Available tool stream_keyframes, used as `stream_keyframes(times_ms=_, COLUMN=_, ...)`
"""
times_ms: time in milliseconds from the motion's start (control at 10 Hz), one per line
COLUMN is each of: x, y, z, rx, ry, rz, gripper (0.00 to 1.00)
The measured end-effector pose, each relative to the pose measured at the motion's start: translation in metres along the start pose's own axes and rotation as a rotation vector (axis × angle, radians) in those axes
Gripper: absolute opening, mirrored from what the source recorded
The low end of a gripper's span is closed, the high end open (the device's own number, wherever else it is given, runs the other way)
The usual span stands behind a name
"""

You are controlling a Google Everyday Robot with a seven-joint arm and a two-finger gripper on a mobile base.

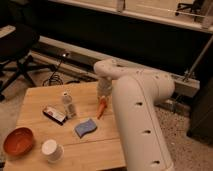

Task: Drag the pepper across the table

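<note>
The slim orange-red pepper (101, 109) lies on the light wooden table (40, 97), right of the middle and just beyond the blue sponge (86, 127). My gripper (103, 96) points down at the pepper's far end and seems to touch it. The large white arm (140, 115) sweeps in from the right and hides the table's right side.
A small clear bottle (67, 103) and a dark flat packet (54, 114) sit left of the pepper. An orange-red bowl (18, 141) and a white cup (51, 150) stand at the front left. An office chair (17, 47) is beyond the table's left side.
</note>
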Motion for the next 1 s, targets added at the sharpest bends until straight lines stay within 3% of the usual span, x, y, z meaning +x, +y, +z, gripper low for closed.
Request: stream_keyframes(times_ms=1000, x=-0.028, y=0.08, z=-0.002, rx=-0.013, ry=-0.003, rz=-0.077, gripper=0.33)
